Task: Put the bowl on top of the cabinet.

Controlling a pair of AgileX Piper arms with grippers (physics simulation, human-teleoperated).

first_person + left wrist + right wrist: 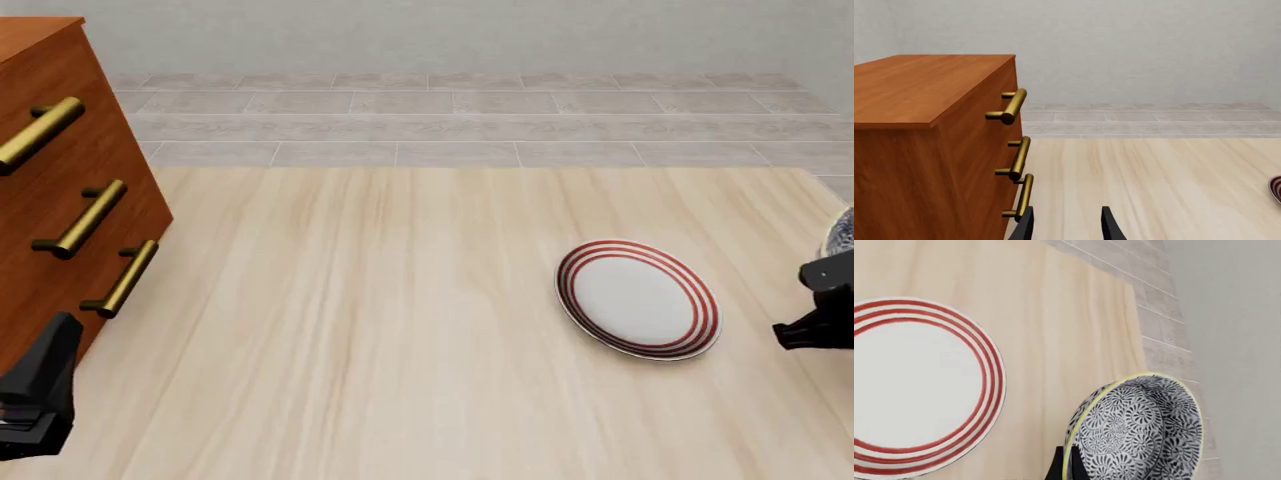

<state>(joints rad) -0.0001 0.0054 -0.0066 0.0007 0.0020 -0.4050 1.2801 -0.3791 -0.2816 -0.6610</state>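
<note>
The bowl (1137, 432), patterned in dark blue-black on white with a yellowish rim, is at the lower right of the right wrist view and tilts on its side. My right gripper (1067, 469) is shut on the bowl's rim, one dark finger on each side of the rim. In the front view only a sliver of the bowl (842, 235) shows at the right edge, above the right gripper (817, 305). The reddish-brown cabinet (54, 215) stands at the far left. Beside the cabinet (921, 125) my left gripper (1066, 226) is open and holds nothing, with its fingers near the lowest brass handle (1025, 197). The left gripper (38, 400) sits at the front left.
A flat white plate (638, 298) with red rings lies on the light wooden table (374, 300) right of the middle, close to the bowl. The plate (914, 385) also shows in the right wrist view beside the bowl. A tiled floor strip and pale wall lie beyond the table's far edge.
</note>
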